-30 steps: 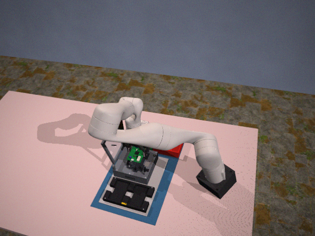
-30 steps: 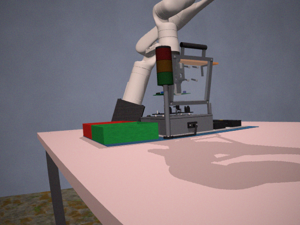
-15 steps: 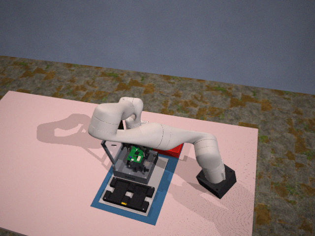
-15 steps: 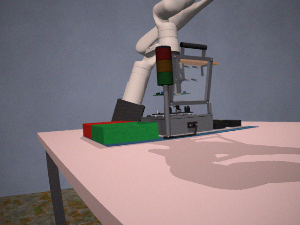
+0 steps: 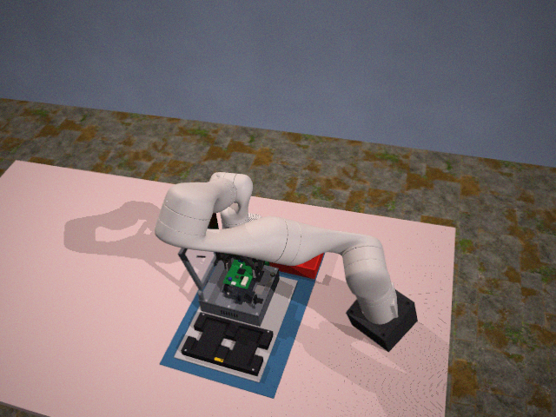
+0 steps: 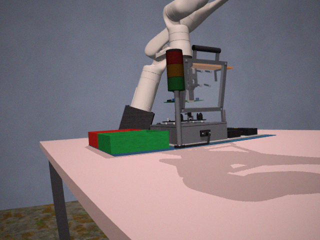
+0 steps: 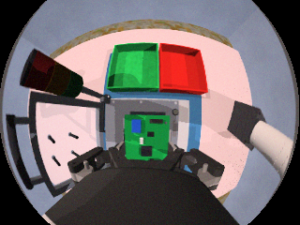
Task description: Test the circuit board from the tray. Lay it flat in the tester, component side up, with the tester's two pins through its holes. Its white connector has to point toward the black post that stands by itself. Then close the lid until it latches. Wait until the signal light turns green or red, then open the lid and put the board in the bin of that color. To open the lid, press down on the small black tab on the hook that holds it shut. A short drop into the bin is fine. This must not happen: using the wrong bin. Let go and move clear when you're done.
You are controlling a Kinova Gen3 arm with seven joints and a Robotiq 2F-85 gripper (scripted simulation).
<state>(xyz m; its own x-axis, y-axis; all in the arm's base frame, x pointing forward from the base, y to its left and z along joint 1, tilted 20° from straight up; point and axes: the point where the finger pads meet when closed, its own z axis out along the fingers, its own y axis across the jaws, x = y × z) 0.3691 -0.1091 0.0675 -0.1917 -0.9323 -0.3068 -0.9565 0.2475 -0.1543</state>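
And now, up over the tester (image 5: pixel 233 309) (image 6: pixel 206 133) (image 7: pixel 114 124), jaws (image 5: pixel 242 269) (image 6: pixel 190 99) closed on the circuit board (image 5: pixel 235 281) (image 6: pixel 168 102) (image 7: pixel 160 136)! Gripping by opposite edges, probably to spare the parts on top and leave the underside free for the pins. Holding it near level, component side up, well apart from the tester: looking ready for a flat drop onto the pins, once lined up. Showing a white connector (image 5: pixel 244 281) toward the near end in the top view; impossible to confirm its aim at the lone black post.

Over on the left, lid (image 5: pixel 192 269) (image 6: pixel 222 87) (image 7: pixel 33 127) swung up, out of the way, leaving room for a descent from above. Nothing glowing on the signal light (image 6: pixel 175 69) (image 7: pixel 52 74), so no verdict to act on; likely still to place and test. Waiting at the far side, green bin (image 6: pixel 136 142) (image 7: pixel 133 88) and red bin (image 5: pixel 307 271) (image 6: pixel 93 139) (image 7: pixel 185 89), side by side: easy to confuse later.

As for the arm (image 5: pixel 269 240) (image 6: pixel 179 38) (image 7: pixel 274 142), reaching in from the right of the worktop (image 5: pixel 89 314) (image 6: pixel 180 186) (image 7: pixel 225 89), bent high, then folding back with wrist pointing straight down. Next, probably: square up, lower gently, watch for tilt on the pins.

Between the earlier top and exterior pictures and now, no change can be made out, any shift of the arm (image 5: pixel 287 240) (image 6: pixel 179 37) (image 7: pixel 274 142) or circuit board (image 5: pixel 237 279) (image 6: pixel 169 101) (image 7: pixel 160 137) being too small to tell.
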